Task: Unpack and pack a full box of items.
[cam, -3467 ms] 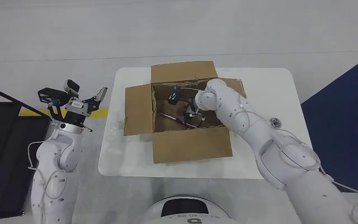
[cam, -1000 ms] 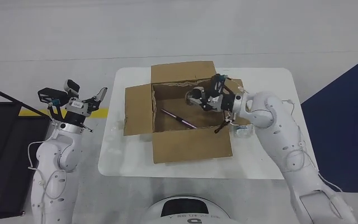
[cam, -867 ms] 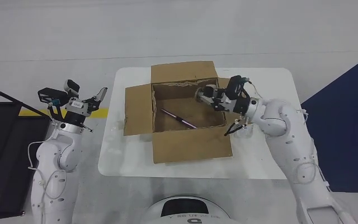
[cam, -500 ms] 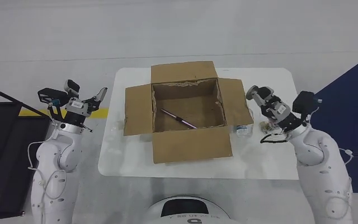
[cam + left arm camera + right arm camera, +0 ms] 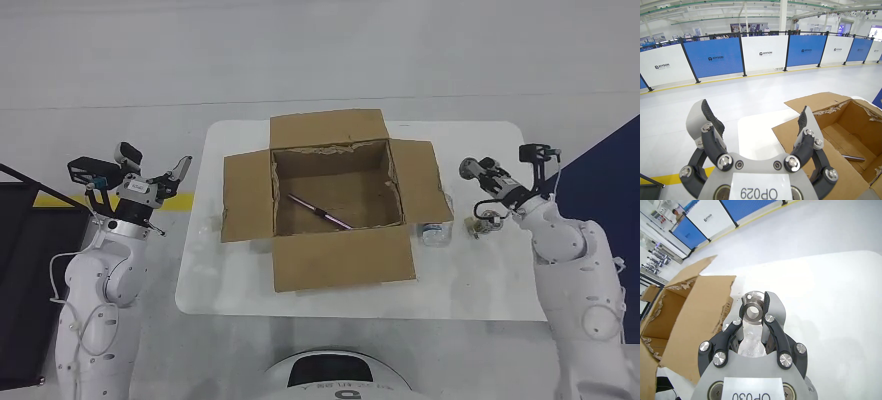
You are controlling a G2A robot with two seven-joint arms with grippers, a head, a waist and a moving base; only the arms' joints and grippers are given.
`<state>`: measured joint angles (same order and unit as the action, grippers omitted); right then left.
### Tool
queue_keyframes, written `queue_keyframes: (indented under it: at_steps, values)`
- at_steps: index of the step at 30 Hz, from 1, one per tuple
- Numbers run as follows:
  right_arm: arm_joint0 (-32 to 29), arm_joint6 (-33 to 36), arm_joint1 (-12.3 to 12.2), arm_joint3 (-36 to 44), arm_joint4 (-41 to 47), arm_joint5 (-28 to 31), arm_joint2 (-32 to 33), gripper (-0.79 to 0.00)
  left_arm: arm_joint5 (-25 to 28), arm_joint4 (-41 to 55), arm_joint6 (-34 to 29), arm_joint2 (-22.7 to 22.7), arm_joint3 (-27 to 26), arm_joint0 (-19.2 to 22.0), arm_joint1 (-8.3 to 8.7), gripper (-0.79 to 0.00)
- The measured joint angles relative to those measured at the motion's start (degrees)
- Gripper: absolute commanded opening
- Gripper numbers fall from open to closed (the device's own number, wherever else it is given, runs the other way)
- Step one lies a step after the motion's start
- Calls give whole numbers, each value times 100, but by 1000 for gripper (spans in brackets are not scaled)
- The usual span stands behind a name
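While the right gripper (image 5: 753, 303) is clamped on a silver metal bushing (image 5: 753, 312), its black ribbed pads (image 5: 767, 302) press the short cylinder from both sides. The round flange of the part, with one small hole in it, stands out just past the fingertips. Under the fingers lies some clear crumpled plastic (image 5: 751, 342) on the white table (image 5: 829, 294).

In the top view this gripper (image 5: 478, 172) hangs over the right part of the table (image 5: 240, 270), near the right flap of the open brown cardboard box (image 5: 340, 260) but apart from it. The plastic (image 5: 435, 232) lies just beside that flap.

The box stands in the middle of the table with all four flaps folded outward (the inner edges are torn and rough). On its floor lies a thin dark metal rod (image 5: 318, 212), placed diagonally, and it also shows in the left wrist view (image 5: 852, 158).

The left gripper (image 5: 755, 111) has its jaws wide apart and holds nothing. It is off the left edge of the table (image 5: 180, 165), well apart from the box (image 5: 791, 128), and it points past it.
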<state>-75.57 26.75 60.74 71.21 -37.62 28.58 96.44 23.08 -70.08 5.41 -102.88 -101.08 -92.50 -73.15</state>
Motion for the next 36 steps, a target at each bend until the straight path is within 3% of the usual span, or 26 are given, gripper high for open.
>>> queue_keyframes:
  at_steps: [19, 35, 36]
  values:
    - [186, 1149, -139, -805, -38, -422, 10, -785, 0, 0, 0, 0, 0, 0, 0, 0]
    - [476, 1530, -184, -945, -236, -874, -256, -785, 0, 0, 0, 0, 0, 0, 0, 0]
    - [498, 1553, -185, -954, -246, -898, -281, -705, 0, 0, 0, 0, 0, 0, 0, 0]
